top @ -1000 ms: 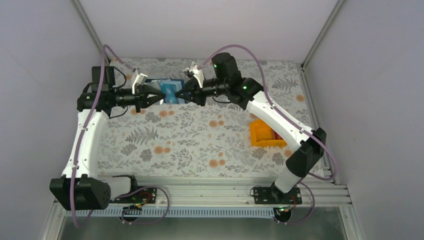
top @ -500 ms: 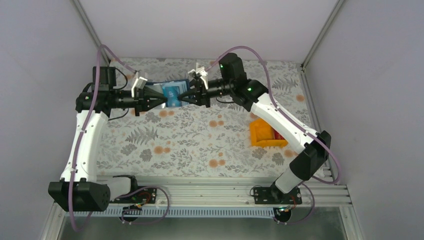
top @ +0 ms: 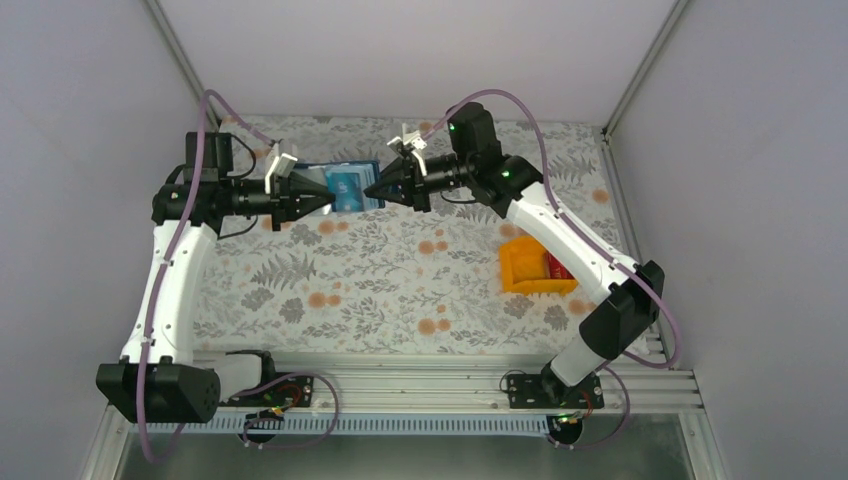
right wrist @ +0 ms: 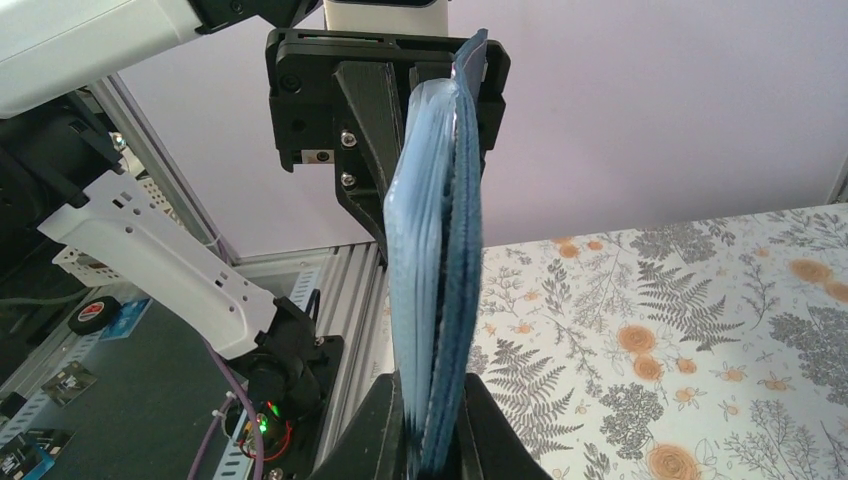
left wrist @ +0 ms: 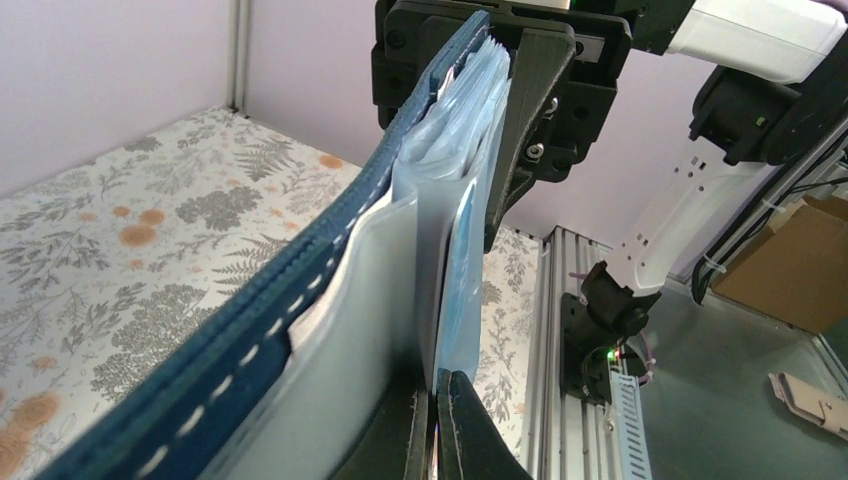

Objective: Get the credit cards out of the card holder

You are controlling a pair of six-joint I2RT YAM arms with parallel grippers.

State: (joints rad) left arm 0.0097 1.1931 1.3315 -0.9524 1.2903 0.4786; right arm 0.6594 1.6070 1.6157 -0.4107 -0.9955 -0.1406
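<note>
Right gripper (top: 374, 189) shifts rightward; it and left gripper (top: 327, 197) each pinch the holder (top: 352, 185).
If I tug, it may slip and drop.

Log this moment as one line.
left gripper: shut on card holder | right gripper: shut on its other end | card holder: on edge, off the table | orange bin: beside right arm

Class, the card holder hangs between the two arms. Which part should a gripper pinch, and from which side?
Best pinch a short end, coming in from the side. The card holder is thin and flat, so jaws close across its thickness, as the left gripper and right gripper do at opposite ends.
</note>
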